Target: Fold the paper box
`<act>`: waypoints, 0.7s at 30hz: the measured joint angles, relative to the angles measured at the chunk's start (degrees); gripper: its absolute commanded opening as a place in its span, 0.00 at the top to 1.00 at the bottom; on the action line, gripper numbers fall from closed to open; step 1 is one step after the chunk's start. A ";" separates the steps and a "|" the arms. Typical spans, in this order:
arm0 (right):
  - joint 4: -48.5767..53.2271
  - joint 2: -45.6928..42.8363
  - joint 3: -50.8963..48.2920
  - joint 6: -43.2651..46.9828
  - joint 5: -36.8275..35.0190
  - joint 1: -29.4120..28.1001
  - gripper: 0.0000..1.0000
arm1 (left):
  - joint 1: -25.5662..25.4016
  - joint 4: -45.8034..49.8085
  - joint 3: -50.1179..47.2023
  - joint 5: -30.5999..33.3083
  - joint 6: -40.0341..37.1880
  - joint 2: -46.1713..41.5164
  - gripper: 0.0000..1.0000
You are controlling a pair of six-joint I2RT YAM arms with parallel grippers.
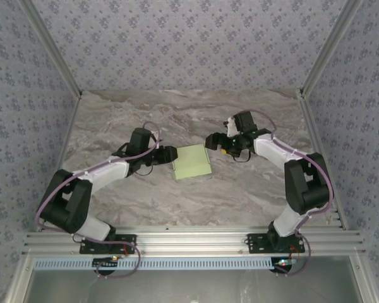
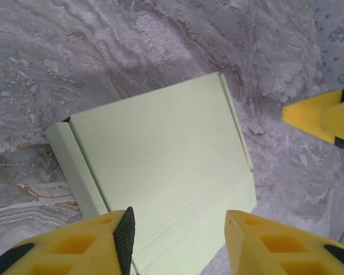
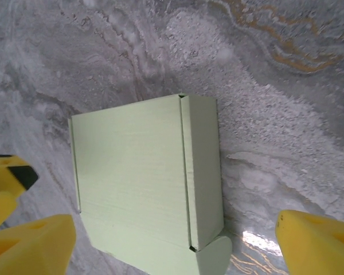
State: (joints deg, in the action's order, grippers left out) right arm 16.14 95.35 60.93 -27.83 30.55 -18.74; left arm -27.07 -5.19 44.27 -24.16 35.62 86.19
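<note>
The paper box (image 1: 193, 161) lies closed at the middle of the worktop (image 1: 114, 120), between the part-open left gripper (image 1: 172, 153) and wide-open right gripper (image 1: 211, 140), both empty, so its unheld stiff card may spring open.

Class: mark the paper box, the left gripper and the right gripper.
paper box (image 1: 193, 161): top external view, middle of its top face.
left gripper (image 1: 174, 154): top external view, between its fingertips.
right gripper (image 1: 208, 141): top external view, between its fingertips.
</note>
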 measured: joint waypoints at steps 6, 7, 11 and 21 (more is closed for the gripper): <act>-2.36 0.79 -1.11 -1.29 3.56 0.72 0.08 | 0.04 0.96 0.04 4.11 0.35 4.39 0.67; -2.62 0.79 -1.11 -1.29 3.87 0.79 0.08 | 0.04 1.11 0.04 4.48 0.26 4.59 0.67; -2.95 0.79 -1.18 -1.29 4.37 1.07 0.09 | 0.04 1.11 0.04 5.38 -0.09 5.31 0.65; -3.56 1.01 -1.92 -1.75 4.90 1.81 0.09 | 0.04 -2.21 0.04 5.09 -0.76 7.89 0.78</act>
State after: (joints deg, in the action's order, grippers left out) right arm 12.58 96.36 59.00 -29.58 35.44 -16.93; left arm -27.03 -7.40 44.31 -19.07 34.85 94.08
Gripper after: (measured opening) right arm 0.911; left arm 0.246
